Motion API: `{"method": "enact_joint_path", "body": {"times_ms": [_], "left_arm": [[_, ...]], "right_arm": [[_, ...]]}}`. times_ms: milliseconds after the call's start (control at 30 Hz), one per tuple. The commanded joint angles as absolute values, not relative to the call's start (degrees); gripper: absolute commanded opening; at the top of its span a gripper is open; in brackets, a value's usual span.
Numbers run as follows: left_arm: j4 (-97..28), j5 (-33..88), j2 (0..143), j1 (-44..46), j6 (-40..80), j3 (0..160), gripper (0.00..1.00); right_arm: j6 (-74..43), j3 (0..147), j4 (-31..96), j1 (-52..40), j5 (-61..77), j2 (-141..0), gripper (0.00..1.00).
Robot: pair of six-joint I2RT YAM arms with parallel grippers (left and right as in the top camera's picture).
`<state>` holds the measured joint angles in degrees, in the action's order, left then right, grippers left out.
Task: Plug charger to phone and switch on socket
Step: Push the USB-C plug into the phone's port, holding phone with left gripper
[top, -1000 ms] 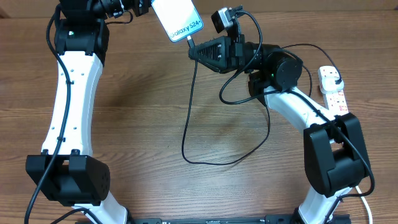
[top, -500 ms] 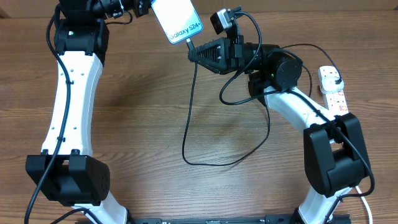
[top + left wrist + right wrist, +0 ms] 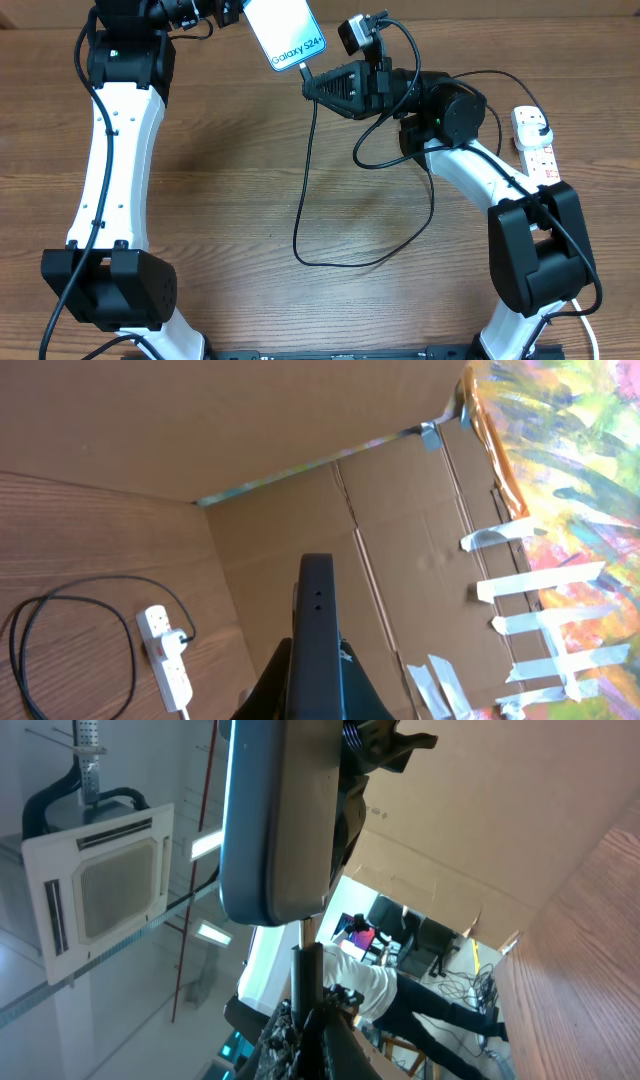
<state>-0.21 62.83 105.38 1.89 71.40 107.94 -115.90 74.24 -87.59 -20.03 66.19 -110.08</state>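
The left fingers [image 3: 264, 682] are squeezing the phone [image 3: 285, 30] up off the tabletop [image 3: 220, 200]. The right fingers [image 3: 320, 82] are pinching the charger [image 3: 301, 190] tip right at the phone's bottom edge. If an arm is wobbling, the tip may be missing the hole or scraping it. The socket [image 3: 535, 140] is lying far off on the right. Cardboard walls [image 3: 400, 580] are standing around the wooden tabletop.

The phone [image 3: 285, 32] is sitting far back, above the table [image 3: 230, 190]; the charger [image 3: 305, 170] is trailing from its near end, looping toward the socket [image 3: 540, 155] (lying at the right edge).
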Motion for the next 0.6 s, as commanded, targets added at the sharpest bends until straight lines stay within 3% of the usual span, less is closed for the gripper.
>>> {"method": "enact_joint_path", "body": {"times_ms": [0,567], "left_arm": [[0.21,66.54,104.92,2.63,69.19,108.68,0.05],[0.23,67.59,104.92,2.66,69.43,108.68,0.04]], "right_arm": [[-123.85,75.13,-90.13,-20.14,62.81,-108.86,0.04],[-123.68,75.13,-89.67,-20.12,62.78,-108.86,0.04]]}}
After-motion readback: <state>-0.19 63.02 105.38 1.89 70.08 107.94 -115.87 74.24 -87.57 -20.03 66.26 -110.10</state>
